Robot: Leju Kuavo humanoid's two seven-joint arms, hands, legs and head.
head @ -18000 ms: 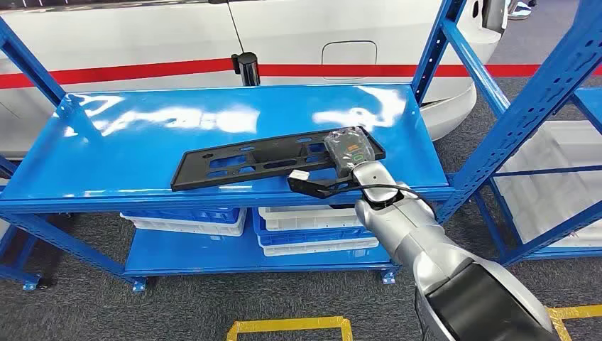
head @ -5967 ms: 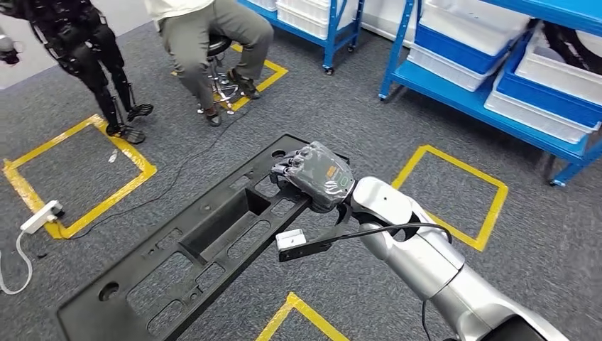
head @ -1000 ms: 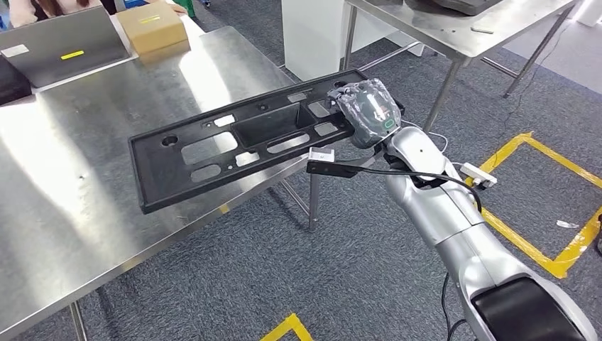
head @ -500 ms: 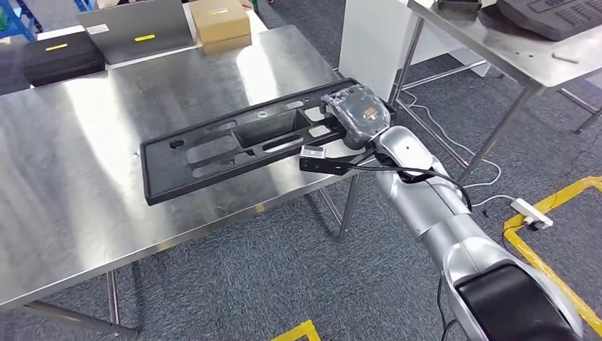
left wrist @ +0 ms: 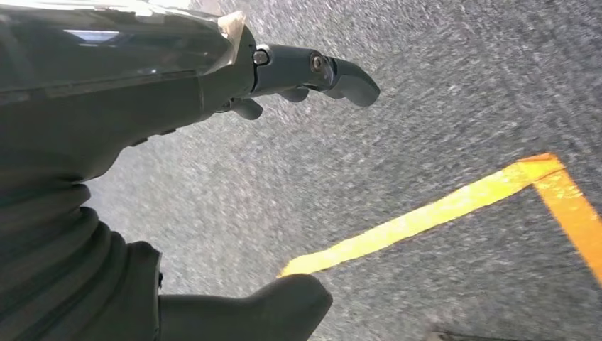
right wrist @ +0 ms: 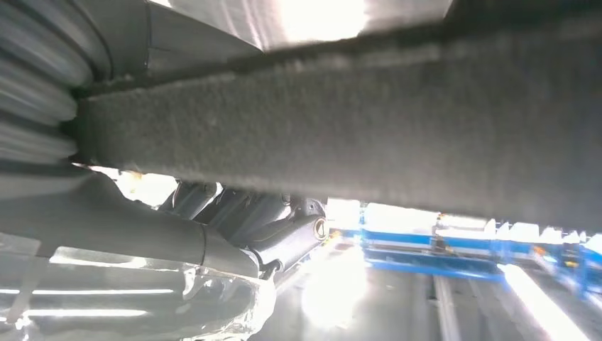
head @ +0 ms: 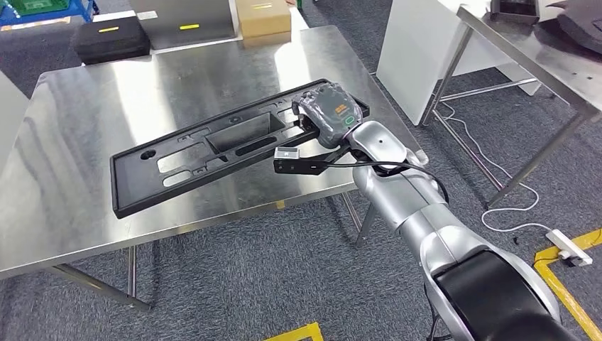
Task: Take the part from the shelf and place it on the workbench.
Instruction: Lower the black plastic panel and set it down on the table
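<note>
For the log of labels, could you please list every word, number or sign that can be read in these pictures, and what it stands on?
No text can be read.
Yellow strip on the black case: too small to read.
Yellow strip on the grey box: too small.
Yellow strip on the cardboard box: too small.
Orange and green marks on the back of the right hand: blurred, no letters legible.

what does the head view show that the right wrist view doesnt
Head view alone: the whole long black part over the steel workbench, the silver right arm, a black case and a cardboard box at the table's far end, and a white power strip on the carpet.

Right wrist view alone: the part's rough underside up close and blue shelving in the distance.

Both: the right hand gripping one end of the part.
</note>
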